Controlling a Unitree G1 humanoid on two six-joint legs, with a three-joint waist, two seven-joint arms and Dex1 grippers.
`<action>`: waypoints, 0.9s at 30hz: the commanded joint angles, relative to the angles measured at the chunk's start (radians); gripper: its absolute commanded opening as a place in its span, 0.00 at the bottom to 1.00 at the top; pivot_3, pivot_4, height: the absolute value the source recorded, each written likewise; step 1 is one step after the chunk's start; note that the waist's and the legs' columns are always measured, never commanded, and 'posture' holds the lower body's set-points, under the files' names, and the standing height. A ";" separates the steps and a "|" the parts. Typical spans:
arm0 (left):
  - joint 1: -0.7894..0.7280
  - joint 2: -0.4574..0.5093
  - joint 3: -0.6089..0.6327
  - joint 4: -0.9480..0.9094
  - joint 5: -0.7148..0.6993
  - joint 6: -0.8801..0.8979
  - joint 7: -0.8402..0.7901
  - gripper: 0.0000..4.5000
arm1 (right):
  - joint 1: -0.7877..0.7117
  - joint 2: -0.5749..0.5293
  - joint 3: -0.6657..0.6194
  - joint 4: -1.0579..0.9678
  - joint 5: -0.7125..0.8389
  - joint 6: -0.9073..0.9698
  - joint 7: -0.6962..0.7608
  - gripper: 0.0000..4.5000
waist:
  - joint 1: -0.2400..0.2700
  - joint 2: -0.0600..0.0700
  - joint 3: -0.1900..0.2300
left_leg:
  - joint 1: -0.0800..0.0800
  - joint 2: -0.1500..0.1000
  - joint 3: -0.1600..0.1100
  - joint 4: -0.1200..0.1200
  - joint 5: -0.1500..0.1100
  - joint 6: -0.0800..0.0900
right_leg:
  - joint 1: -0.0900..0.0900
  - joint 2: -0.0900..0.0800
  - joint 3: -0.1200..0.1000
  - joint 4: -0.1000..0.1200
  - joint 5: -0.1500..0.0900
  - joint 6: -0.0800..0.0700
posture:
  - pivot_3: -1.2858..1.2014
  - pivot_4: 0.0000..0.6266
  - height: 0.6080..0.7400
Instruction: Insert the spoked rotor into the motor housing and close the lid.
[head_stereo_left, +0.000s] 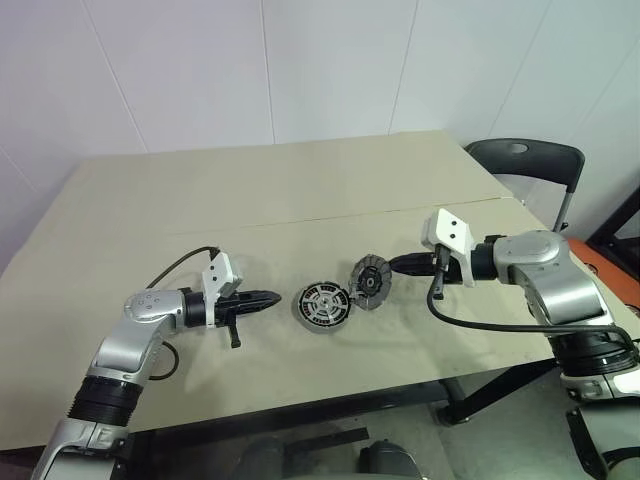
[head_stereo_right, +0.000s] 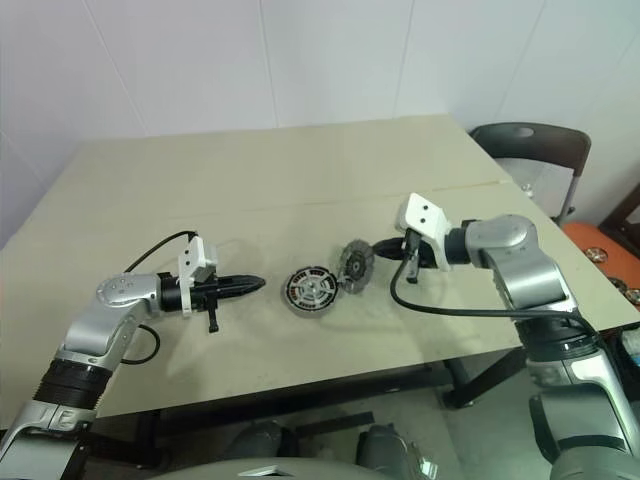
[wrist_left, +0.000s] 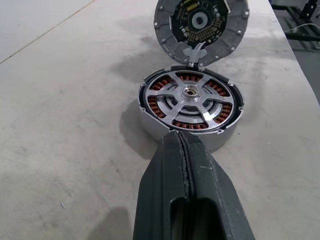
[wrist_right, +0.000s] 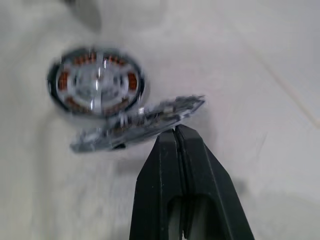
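Lid tilted on edge against motor housing, segmented face toward it

Bright, even overhead light, soft shadows on the table; right wrist view motion-blurred.

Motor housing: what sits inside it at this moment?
The spoked rotor lies seated inside the motor housing, copper windings showing between its spokes. Whatever is beneath the hub and spokes is covered. The lid stands tilted open at the housing's far edge.
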 joint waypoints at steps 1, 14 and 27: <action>-0.024 0.001 0.013 -0.038 -0.007 0.005 0.009 0.00 | -0.034 0.031 -0.041 -0.048 0.058 0.036 -0.030 0.01 | 0.000 0.000 0.000 | 0.000 0.000 0.000 0.000 0.000 0.000 | 0.000 0.000 0.000 0.000 0.000 0.000 | 0.52 0.00 1.00; -0.036 -0.004 0.011 0.017 0.008 -0.028 0.007 0.00 | -0.001 0.070 -0.006 -0.079 0.071 0.066 -0.081 0.01 | -0.002 0.000 0.000 | 0.000 0.000 0.000 0.000 0.000 0.000 | 0.000 0.000 0.000 0.000 0.000 0.000 | 0.52 0.00 1.00; -0.046 -0.012 0.003 0.083 0.025 -0.081 -0.006 0.00 | 0.008 0.079 0.046 -0.016 -0.045 -0.021 -0.133 0.01 | -0.001 0.000 0.000 | 0.000 0.000 0.000 0.000 0.000 0.000 | 0.000 0.000 0.000 0.000 0.000 0.000 | 0.52 0.00 1.00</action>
